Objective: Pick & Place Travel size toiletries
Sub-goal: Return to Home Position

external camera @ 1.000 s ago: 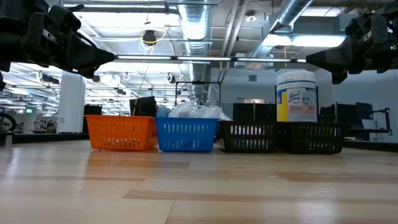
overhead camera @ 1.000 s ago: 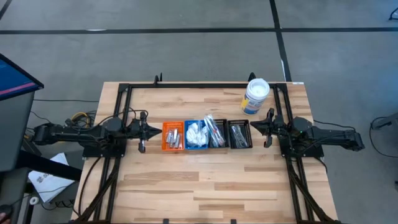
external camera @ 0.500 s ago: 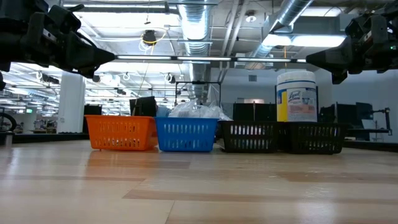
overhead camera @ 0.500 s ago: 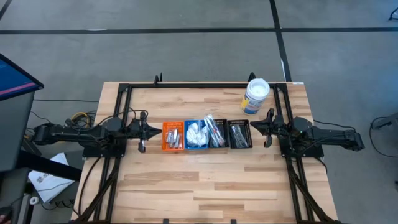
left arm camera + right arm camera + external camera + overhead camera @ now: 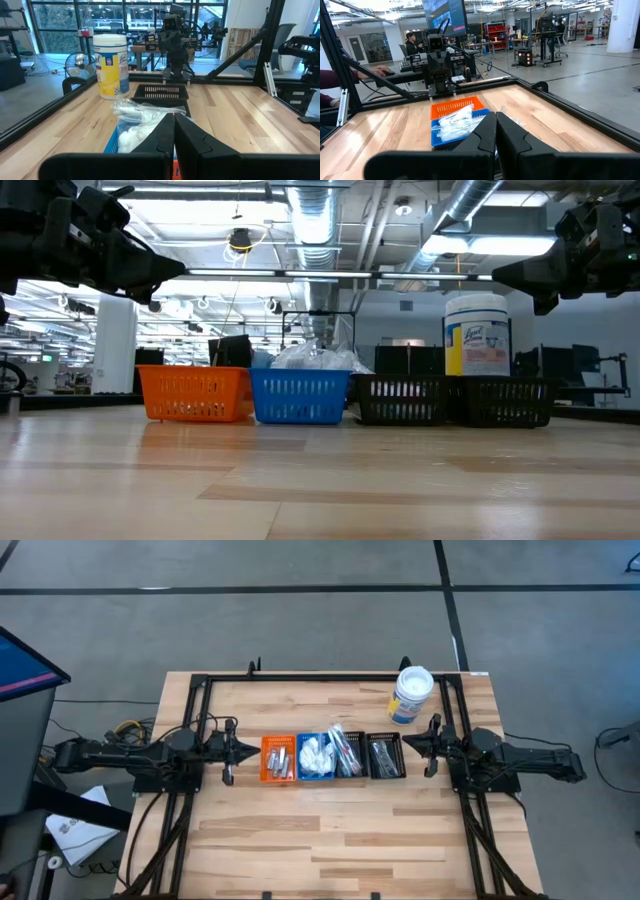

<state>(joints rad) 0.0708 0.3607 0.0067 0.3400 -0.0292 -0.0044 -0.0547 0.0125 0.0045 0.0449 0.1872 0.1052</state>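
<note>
The travel size toiletries lie sorted in a row of four small bins at the table's middle: silvery sachets in the orange bin [image 5: 278,758], white crinkly packets in the blue bin [image 5: 315,756], clear-wrapped sticks in a black bin [image 5: 347,753], long clear-wrapped items in the other black bin [image 5: 386,756]. My left gripper [image 5: 252,750] hovers shut and level, just left of the orange bin. My right gripper [image 5: 408,744] hovers shut and level, just right of the black bins. Both stand well above the tabletop, holding nothing.
A white wipes tub [image 5: 411,694] with a blue and yellow label stands at the far right, behind the right gripper. A black frame [image 5: 330,677] runs along the table's far and side edges. Bare wood [image 5: 330,830] spreads over the table's near half. A person's sleeve [image 5: 330,80] shows beyond the table.
</note>
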